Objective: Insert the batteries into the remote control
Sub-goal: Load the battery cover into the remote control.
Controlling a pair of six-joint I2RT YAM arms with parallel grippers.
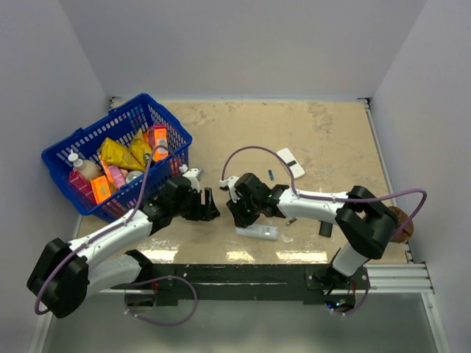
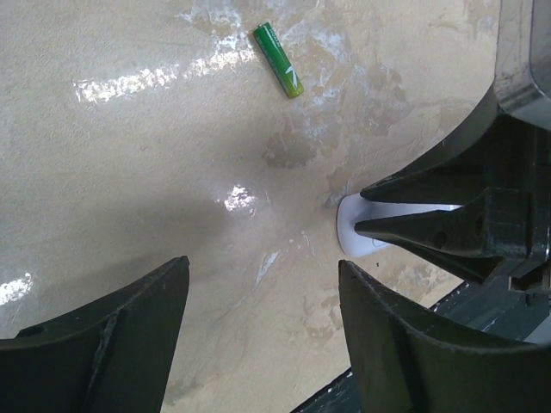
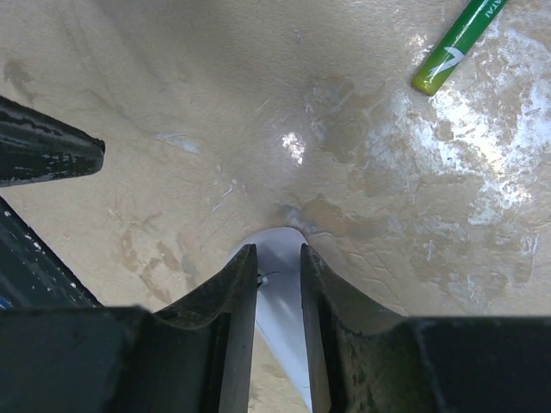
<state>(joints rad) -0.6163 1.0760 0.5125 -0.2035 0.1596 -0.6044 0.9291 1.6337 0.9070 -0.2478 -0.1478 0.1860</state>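
The remote control (image 1: 259,232) is a slim white bar lying near the table's front edge. Its rounded end (image 3: 280,288) sits just under the fingers of my right gripper (image 3: 278,251), which is part open. From the left wrist view the same end (image 2: 349,234) pokes out under the right gripper (image 2: 360,210). My left gripper (image 2: 263,262) hangs open over bare table just left of it, holding nothing. A green battery (image 2: 278,70) lies loose beyond both grippers, also in the right wrist view (image 3: 456,43). A small blue battery (image 1: 271,175) lies farther back.
A blue basket (image 1: 173,136) full of bottles and packets stands at the back left. A wider white remote (image 1: 291,162) lies at the back, a small dark stick (image 1: 291,220) and a black piece (image 1: 324,229) right of the remote control, a brown object (image 1: 402,224) at the right edge.
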